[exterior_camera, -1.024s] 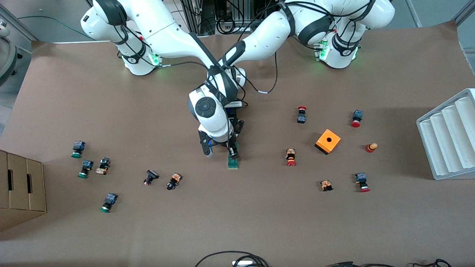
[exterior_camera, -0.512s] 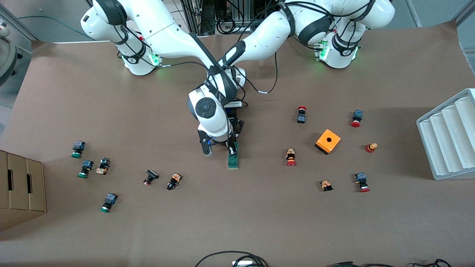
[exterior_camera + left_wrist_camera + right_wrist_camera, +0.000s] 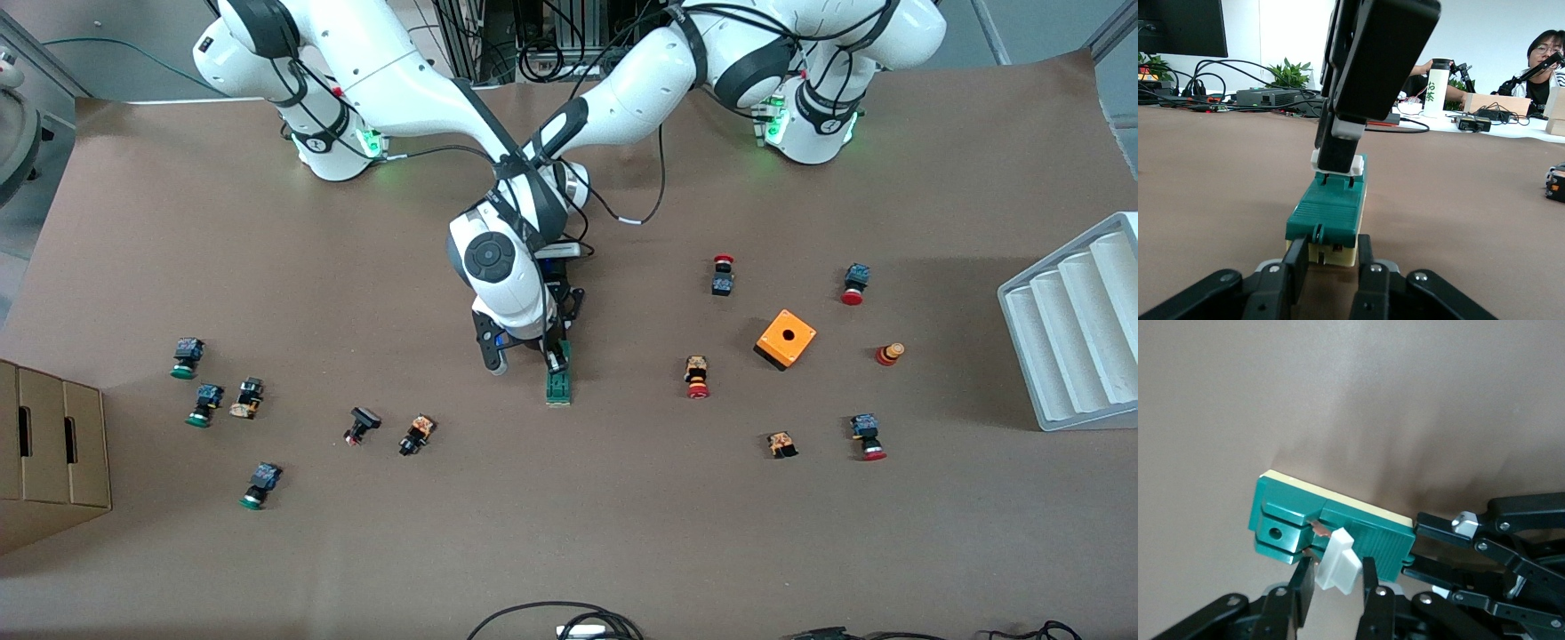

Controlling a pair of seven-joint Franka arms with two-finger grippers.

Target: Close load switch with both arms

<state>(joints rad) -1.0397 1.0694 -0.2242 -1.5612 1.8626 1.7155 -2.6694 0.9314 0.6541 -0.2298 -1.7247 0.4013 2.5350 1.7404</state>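
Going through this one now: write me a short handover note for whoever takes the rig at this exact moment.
Left claw: shut on the end of the load switch farthest from the front camera, bracing it on the table.
Right claw: still closing on the white handle.
Load switch: flat on the table mid-way between the arms' ends.
Done: left grip taken.
Left: swing the handle to close; it looks raised, not yet seated.

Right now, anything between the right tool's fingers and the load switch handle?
Nothing. In the right wrist view the right tool is still closing on the white handle of the load switch, not yet gripping it.
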